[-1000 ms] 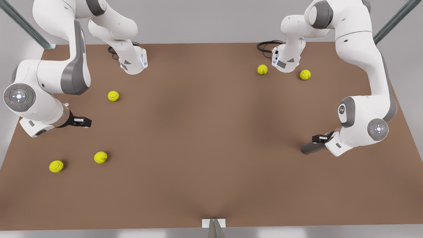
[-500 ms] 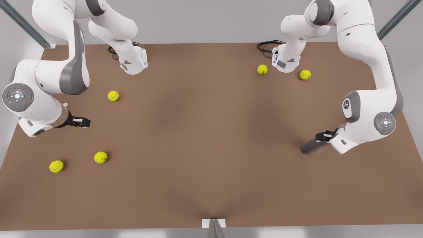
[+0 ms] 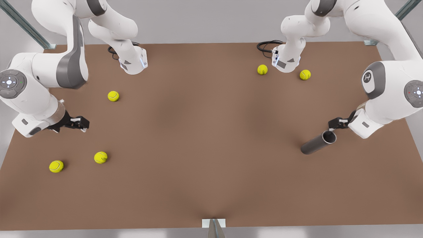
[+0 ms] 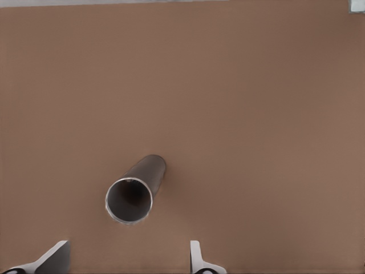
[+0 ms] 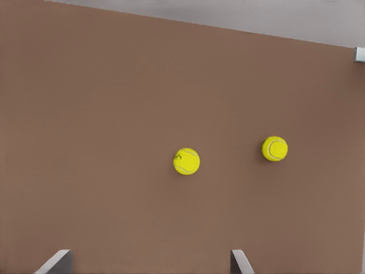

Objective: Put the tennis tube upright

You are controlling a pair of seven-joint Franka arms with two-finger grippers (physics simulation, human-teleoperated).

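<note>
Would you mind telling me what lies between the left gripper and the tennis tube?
Nothing: in the left wrist view, bare brown table separates the open left gripper from the tennis tube, whose open end faces it.

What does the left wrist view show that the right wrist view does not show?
The left wrist view shows the tennis tube standing upright, open end facing the open left gripper. The right wrist view shows two tennis balls ahead of the open right gripper. Both show the brown table.
</note>
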